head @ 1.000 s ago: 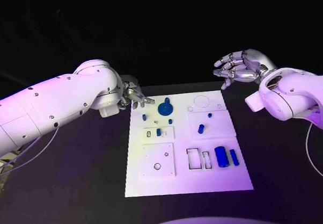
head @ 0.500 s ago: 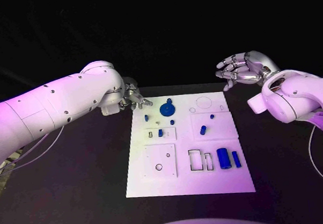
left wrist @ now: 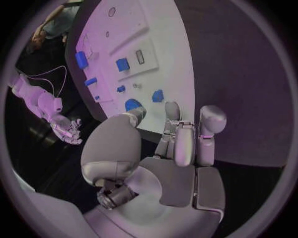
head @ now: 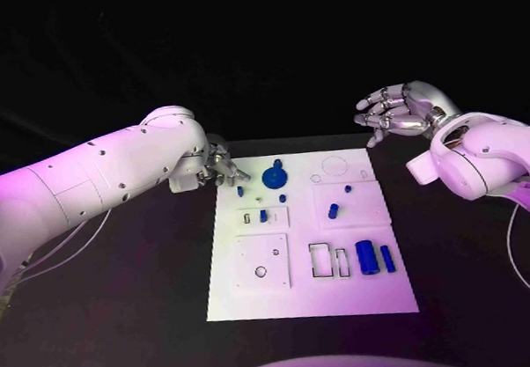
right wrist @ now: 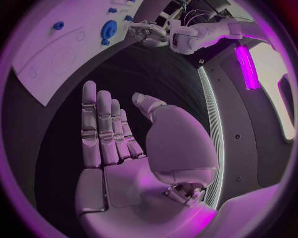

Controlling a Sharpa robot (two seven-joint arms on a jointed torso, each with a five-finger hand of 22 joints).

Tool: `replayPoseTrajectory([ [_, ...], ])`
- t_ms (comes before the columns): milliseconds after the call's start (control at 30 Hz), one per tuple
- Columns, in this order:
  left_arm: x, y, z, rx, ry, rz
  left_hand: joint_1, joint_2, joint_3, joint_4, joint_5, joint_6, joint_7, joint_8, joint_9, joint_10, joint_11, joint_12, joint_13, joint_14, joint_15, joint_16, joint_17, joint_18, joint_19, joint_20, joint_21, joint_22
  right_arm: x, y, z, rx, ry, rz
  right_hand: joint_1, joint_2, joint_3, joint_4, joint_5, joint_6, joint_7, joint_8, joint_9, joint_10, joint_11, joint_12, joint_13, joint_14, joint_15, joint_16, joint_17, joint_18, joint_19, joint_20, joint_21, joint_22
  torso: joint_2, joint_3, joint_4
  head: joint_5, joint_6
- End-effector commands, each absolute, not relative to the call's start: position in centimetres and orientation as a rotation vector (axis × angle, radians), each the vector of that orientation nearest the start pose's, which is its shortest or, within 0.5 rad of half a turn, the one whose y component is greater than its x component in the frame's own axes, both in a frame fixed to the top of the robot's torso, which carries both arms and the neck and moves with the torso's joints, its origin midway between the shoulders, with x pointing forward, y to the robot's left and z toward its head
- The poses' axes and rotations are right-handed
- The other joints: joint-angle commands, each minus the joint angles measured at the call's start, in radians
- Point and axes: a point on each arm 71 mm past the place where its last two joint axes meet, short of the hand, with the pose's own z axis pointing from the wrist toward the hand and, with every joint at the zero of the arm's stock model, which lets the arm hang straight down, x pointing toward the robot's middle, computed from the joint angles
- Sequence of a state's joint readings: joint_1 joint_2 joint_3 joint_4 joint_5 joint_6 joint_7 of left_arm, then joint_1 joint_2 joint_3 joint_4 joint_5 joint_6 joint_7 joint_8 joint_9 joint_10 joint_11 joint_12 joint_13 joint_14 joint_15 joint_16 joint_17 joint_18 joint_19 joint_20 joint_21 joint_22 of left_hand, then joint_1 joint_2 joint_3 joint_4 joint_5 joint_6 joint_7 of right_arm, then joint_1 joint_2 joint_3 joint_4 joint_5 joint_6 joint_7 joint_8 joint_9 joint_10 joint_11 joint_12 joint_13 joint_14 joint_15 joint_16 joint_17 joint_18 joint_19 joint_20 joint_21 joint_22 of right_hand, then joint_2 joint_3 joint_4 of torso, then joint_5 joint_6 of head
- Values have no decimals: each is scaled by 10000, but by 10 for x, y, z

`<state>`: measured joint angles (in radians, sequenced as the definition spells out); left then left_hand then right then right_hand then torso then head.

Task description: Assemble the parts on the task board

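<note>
L hand (head: 221, 165) empty, fingers apart, at board's (head: 259, 299) far-left corner near blue disc (head: 273, 179). R hand (head: 394, 110) open, empty, off far-right corner. Prob. approach slow, close on one part w/o nudging neighbours.

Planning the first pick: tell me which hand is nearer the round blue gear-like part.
Left. The left hand hovers just beside the round blue part; the right hand is raised beyond the board's far right corner.

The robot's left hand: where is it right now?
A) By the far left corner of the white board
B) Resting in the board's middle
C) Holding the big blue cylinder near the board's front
A: the left hand sits at the far left corner of the task board, holding nothing.
</note>
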<state>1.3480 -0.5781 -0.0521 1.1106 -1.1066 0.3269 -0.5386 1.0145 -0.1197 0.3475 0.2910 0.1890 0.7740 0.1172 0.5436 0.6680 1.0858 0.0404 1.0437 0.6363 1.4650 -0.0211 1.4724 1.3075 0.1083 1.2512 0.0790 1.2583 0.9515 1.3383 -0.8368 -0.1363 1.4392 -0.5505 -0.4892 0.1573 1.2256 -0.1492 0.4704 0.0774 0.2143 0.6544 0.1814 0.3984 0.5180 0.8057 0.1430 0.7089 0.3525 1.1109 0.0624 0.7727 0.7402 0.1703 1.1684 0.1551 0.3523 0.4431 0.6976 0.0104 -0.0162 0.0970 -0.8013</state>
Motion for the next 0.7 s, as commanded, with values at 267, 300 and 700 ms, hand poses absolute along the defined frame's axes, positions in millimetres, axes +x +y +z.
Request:
replayPoseTrajectory([
  [267,561,199,-184,-969,23848,-2295,251,89,-124,-4,81,373,-97,254,-9,226,-87,157,167,551,-113,79,828,76,145,-27,114,163,518,-235,-149,6107,14975,10444,-89,12,-52,-10,-27,-67,411,50,15,-67,3,58,-10,-56,-6,-48,-13,113,77,15,-63,-11,-11,6,13,7,-12],
  [300,561,199,-184,-960,23873,-2288,269,95,-124,-5,83,382,-102,262,-10,229,-91,157,167,553,-117,82,832,75,147,-30,117,168,518,-235,-149,6107,14974,10443,-89,12,-52,-10,-27,-67,411,50,15,-67,3,58,-10,-56,-6,-48,-13,113,77,15,-63,-11,-13,8,14,7,-11],
  [700,560,198,-186,-894,24074,-2282,604,217,-39,-21,95,485,-154,372,-9,309,-142,204,226,573,-162,109,877,56,200,-64,175,273,517,-234,-149,6099,14961,10455,-89,12,-52,-10,-27,-67,411,50,15,-67,3,58,-10,-56,-6,-48,-13,113,77,15,-63,-11,0,4,3,33,-18],
])
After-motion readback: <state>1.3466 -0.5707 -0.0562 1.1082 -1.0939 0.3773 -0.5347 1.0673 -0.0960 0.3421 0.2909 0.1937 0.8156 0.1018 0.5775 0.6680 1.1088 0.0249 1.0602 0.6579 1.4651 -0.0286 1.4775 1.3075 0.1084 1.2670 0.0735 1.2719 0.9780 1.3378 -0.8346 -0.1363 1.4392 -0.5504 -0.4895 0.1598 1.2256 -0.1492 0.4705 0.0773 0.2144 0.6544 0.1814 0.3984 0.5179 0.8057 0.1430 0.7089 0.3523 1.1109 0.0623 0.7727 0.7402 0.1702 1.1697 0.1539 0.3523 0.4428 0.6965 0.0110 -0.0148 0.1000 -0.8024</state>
